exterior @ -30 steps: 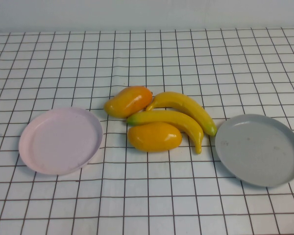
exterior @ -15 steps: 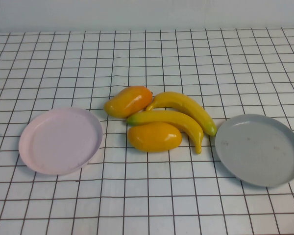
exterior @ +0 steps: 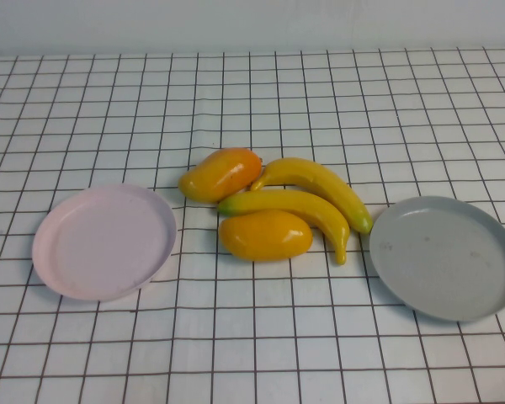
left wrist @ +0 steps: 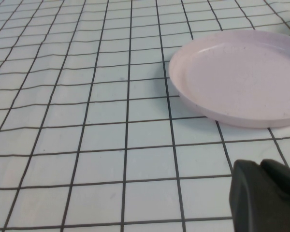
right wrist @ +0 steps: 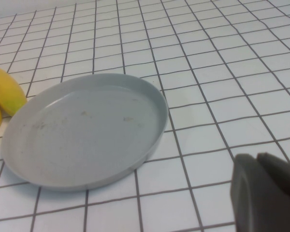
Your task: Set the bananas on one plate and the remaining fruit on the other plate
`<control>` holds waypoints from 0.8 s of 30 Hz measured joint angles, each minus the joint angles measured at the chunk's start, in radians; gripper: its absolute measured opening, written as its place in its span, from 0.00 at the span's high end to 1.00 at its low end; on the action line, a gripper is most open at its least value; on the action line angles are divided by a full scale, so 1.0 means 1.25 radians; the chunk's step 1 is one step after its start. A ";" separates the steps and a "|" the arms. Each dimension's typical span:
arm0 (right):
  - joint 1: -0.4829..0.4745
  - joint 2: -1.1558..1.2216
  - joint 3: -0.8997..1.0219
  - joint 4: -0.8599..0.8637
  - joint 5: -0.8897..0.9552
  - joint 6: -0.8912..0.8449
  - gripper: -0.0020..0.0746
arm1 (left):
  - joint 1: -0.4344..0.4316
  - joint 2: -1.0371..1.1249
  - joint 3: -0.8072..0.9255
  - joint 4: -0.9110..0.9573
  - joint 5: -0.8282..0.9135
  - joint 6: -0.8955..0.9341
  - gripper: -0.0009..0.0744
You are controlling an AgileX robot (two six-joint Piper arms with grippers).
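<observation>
Two bananas (exterior: 320,185) (exterior: 299,206) lie side by side mid-table, touching two mango-like fruits: a blushed one (exterior: 220,174) behind and a plain one (exterior: 265,235) in front. The pink plate (exterior: 103,241) lies empty at the left and the grey plate (exterior: 444,257) empty at the right. Neither arm shows in the high view. My left gripper (left wrist: 261,165) is shut and empty, well above the cloth near the pink plate (left wrist: 241,77). My right gripper (right wrist: 256,158) is shut and empty near the grey plate (right wrist: 87,130). A banana tip (right wrist: 5,92) shows beside that plate.
A white cloth with a black grid (exterior: 252,337) covers the whole table, with a slight crease behind the fruit. A pale wall runs along the far edge.
</observation>
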 joint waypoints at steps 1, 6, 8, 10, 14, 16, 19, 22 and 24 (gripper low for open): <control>0.000 0.000 0.000 0.000 0.000 0.000 0.99 | 0.000 0.000 0.000 0.000 0.000 0.000 0.99; 0.000 0.000 0.000 0.000 0.000 0.000 0.99 | 0.000 0.000 0.000 -0.006 -0.001 0.000 0.99; 0.000 0.000 0.000 0.000 0.000 0.000 0.99 | 0.000 0.000 0.000 -0.017 -0.005 0.000 0.99; 0.000 0.000 0.000 0.000 0.000 0.000 0.99 | 0.000 0.000 0.000 -0.031 -0.011 0.000 0.99; 0.000 0.000 0.000 0.000 0.000 0.000 0.99 | 0.000 0.000 0.000 -0.057 -0.021 0.000 0.99; 0.000 0.000 0.000 0.000 0.000 0.000 0.99 | 0.000 0.000 0.000 -0.069 -0.023 0.000 0.99; 0.000 0.000 0.000 0.000 0.000 0.000 0.99 | 0.000 0.000 0.000 -0.080 -0.029 0.000 0.99; 0.000 0.000 0.000 0.000 0.000 0.000 0.99 | 0.000 0.000 0.000 -0.119 -0.055 0.000 0.99; 0.000 0.000 0.000 0.000 0.000 0.000 0.99 | 0.000 0.000 0.000 -0.156 -0.081 0.000 0.99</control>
